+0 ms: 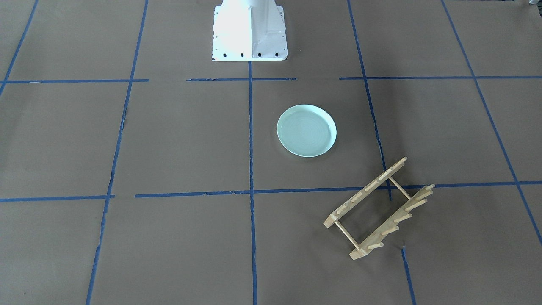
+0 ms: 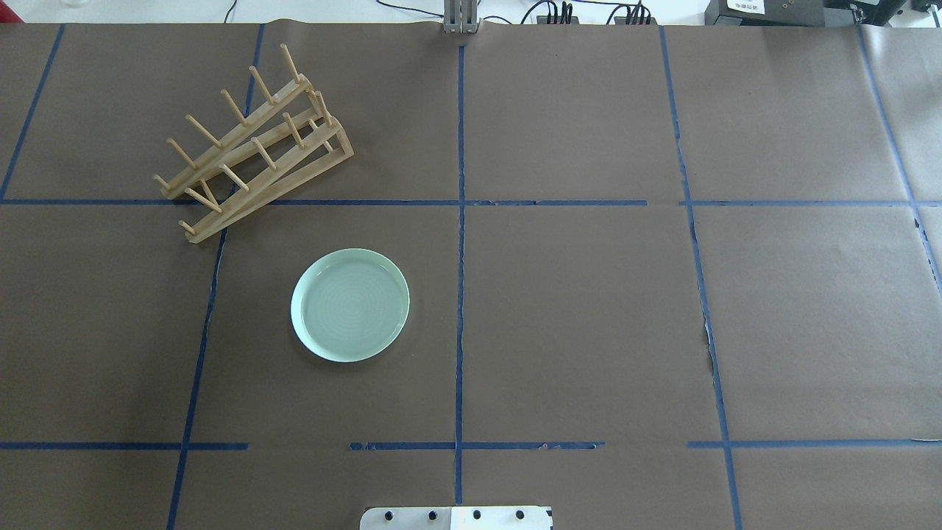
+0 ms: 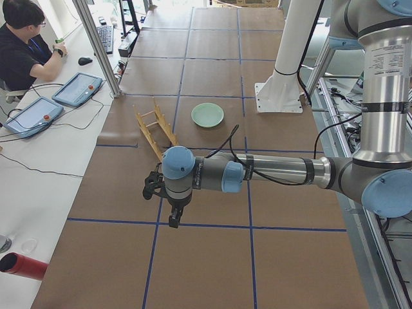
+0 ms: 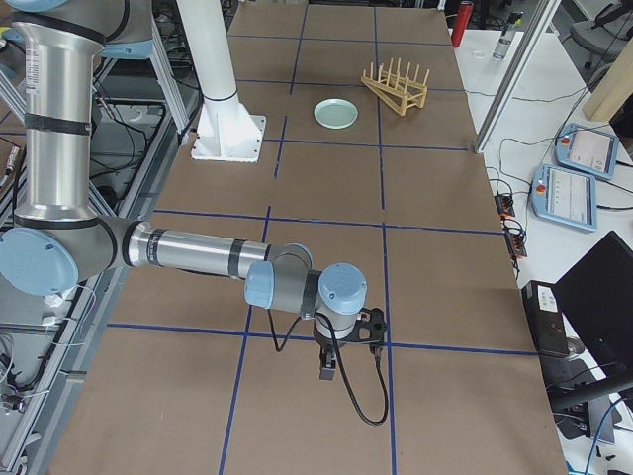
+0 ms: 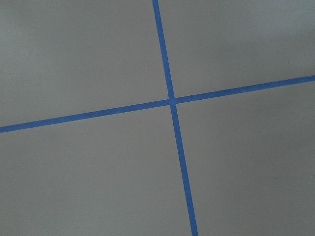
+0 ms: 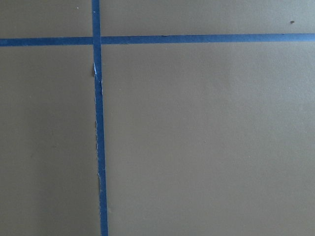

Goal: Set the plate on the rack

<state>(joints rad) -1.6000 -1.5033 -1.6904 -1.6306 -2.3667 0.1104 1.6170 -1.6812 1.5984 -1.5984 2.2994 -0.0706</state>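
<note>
The pale mint-green plate (image 1: pixel 306 130) lies flat on the brown table, also seen in the overhead view (image 2: pixel 350 305) left of the centre line. The wooden rack (image 1: pixel 379 207) stands apart from it, farther from the robot base, at an angle to the tape lines (image 2: pixel 250 147). The rack holds nothing. My left gripper (image 3: pixel 174 219) shows only in the exterior left view, high over the table far from the plate (image 3: pixel 207 115). My right gripper (image 4: pixel 329 366) shows only in the exterior right view, at the table's other end. Both are open.
The white robot pedestal (image 1: pixel 249 31) stands at the table's robot side. Blue tape lines grid the brown paper. An operator (image 3: pixel 26 45) sits at a side desk with teach pendants (image 3: pixel 78 89). A red cylinder (image 3: pixel 22 265) lies on that desk.
</note>
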